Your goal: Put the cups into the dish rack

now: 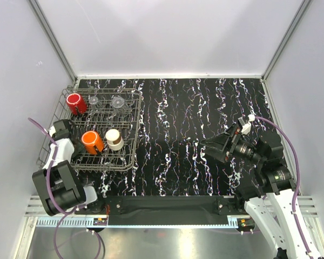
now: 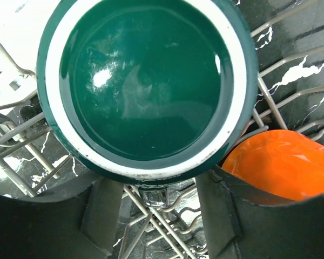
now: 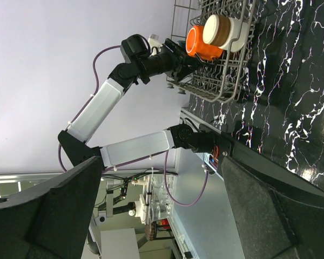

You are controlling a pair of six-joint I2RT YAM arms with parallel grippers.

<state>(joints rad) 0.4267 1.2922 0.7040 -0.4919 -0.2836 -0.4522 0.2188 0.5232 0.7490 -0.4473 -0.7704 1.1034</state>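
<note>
Left gripper [image 2: 159,183]: at the near-left of the dish rack [image 1: 136,129]. Its fingers are parted and rack wire shows in the gap between them. The gap looks too narrow to span the cup at its tips, so it is judged not to be clamped on it.
Right gripper [image 1: 208,148]: over the table [image 1: 194,108], well apart from the rack, with its fingers spread wide and nothing between them.
Dark green cup [image 2: 146,81]: inside the rack among the tines, with its flat base and pale foot ring turned towards the left wrist camera. It touches or nearly touches the orange cup. It is hidden under the wrist in the top view.
Orange cup [image 1: 92,141]: in the near row of the rack, lying tilted on the wires just beside the left gripper.
Cream cup [image 1: 114,138]: in the near row, just beside the orange cup on its right.
Red cup [image 1: 75,102]: in the far-left corner of the rack.
Clear cups [image 1: 94,100] [image 1: 117,101]: in the far row, to the right of the red cup.
Handling (judgement): the cups look rigid, light and glossy, so they are probably slippery.
Where to hold (judgement): across the side wall near mid-height rather than on the smooth base. A pinch over the rim would also serve.
Progress (judgement): all six cups appear to be in the rack.
</note>
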